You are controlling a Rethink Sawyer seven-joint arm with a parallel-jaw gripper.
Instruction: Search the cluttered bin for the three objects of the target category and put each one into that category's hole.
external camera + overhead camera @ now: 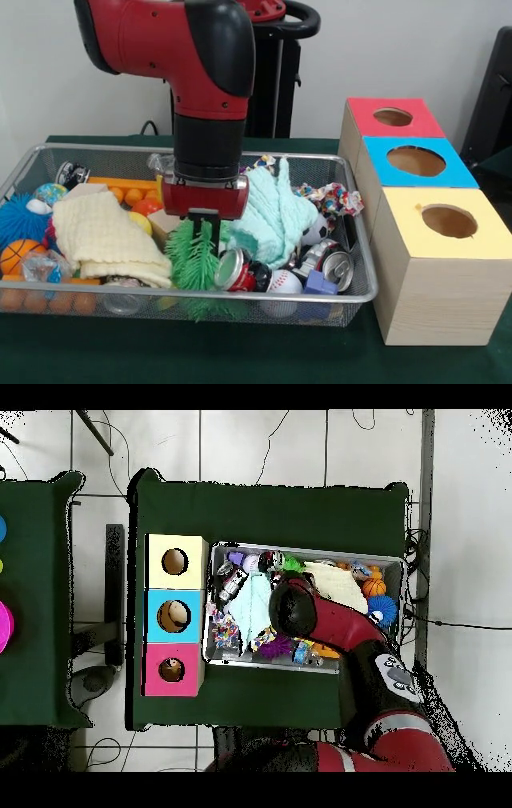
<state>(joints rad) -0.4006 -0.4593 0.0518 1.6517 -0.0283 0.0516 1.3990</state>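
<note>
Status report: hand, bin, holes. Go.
Hand down in the wire bin, over the green spiky toy; grip state unclear. Crushed can beside it. Red box, blue box, yellow box holes unobstructed.

Three boxes (pixel 416 160) beside the bin (pixel 352 298): one red, one blue, one yellow. In the bin: two cloths (pixel 104 236), two cans (pixel 234 270).

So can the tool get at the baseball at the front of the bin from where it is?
Probably yes. The baseball lies uncovered near the bin's front rim, just beside the tool. A crushed can crowds one side, so the approach is tight.
</note>
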